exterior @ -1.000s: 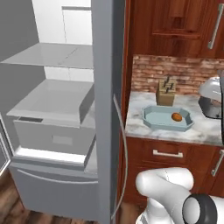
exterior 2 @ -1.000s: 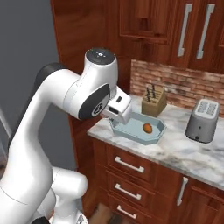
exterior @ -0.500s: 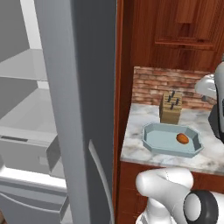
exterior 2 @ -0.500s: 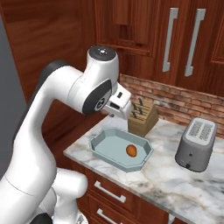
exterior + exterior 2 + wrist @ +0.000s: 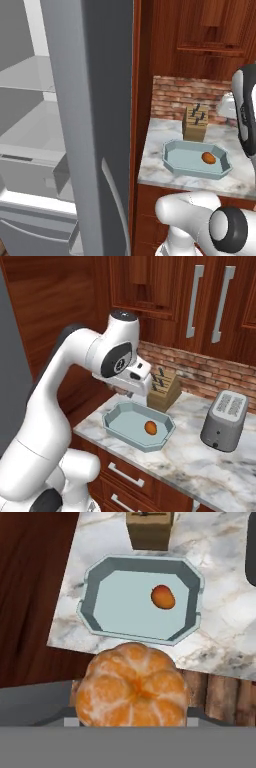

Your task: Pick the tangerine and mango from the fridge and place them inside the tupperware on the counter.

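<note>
Orange segments: the tangerine (image 5: 132,685) sits clamped in the gripper (image 5: 131,719), above the counter (image 5: 220,637) edge.
Handling: probably light, soft; squeeze its widest middle gently.
Tupperware (image 5: 100,587): just ahead, mango (image 5: 163,596) already inside.

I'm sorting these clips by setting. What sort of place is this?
A rendered home kitchen, most likely: a marbled counter over wooden cabinets, an open grey fridge, and a toaster beside a knife block against a brick backsplash.
</note>
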